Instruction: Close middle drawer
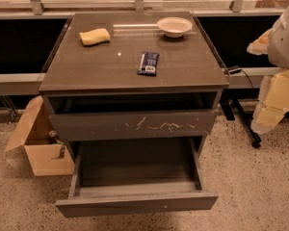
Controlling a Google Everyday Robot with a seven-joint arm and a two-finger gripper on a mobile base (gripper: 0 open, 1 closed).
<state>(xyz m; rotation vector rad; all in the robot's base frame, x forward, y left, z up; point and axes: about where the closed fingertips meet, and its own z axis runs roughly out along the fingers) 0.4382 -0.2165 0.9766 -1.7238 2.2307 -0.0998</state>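
Observation:
The middle drawer of the dark grey cabinet is pulled far out toward me. Its plain front carries one tiny white speck, and its inside is empty. Above it, the drawer with long white scratches on its front stands slightly open. My arm comes in at the right edge, its white upper part above pale yellow parts. My gripper is there, to the right of the cabinet higher than the scratched drawer, well apart from the middle drawer.
On the cabinet top lie a yellow sponge, a white bowl and a blue packet. An open cardboard box stands left of the cabinet. A black wheeled leg stands at the right. The floor is speckled.

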